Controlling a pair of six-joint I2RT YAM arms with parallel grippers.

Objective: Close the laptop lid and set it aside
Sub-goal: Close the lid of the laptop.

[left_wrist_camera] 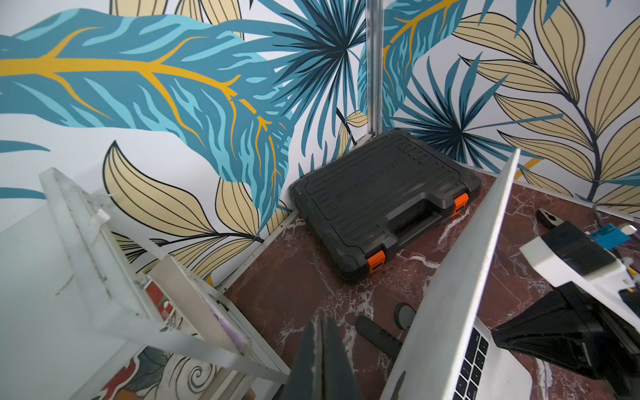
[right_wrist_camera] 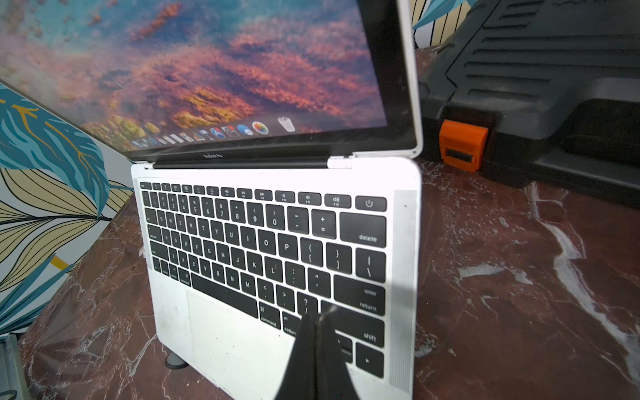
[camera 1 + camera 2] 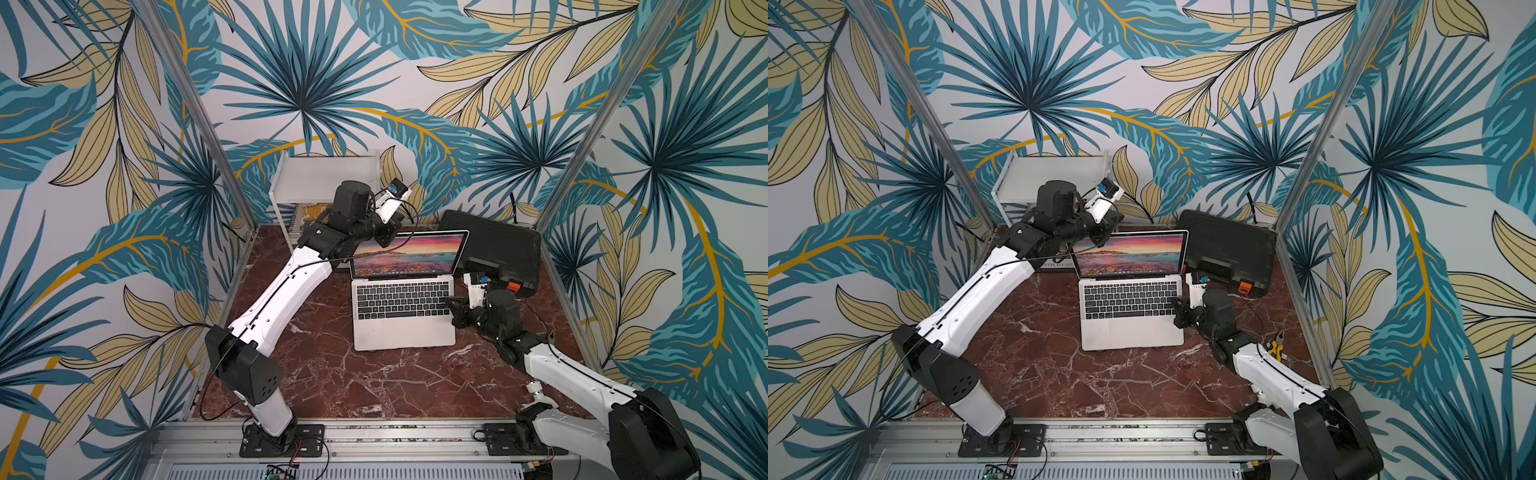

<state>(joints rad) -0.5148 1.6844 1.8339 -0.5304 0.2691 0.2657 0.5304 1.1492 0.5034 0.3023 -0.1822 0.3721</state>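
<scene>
The silver laptop (image 3: 403, 332) stands open in the middle of the red marble table in both top views, keyboard facing the front. The laptop lid (image 3: 409, 253) is upright and shows a sunset seascape; its plain silver back (image 1: 460, 277) shows in the left wrist view. My left gripper (image 1: 320, 320) is shut and empty, high behind the lid's left corner (image 3: 1100, 237), apart from it. My right gripper (image 2: 317, 315) is shut and empty over the keys (image 2: 367, 332) at the keyboard's right end (image 3: 451, 301); whether it touches them I cannot tell.
A black case with orange latches (image 3: 494, 249) lies behind and to the right of the laptop. A white shelf unit (image 3: 328, 174) stands at the back left. Yellow-handled pliers (image 3: 1277, 349) lie by the right arm. Aluminium posts and walls bound the table.
</scene>
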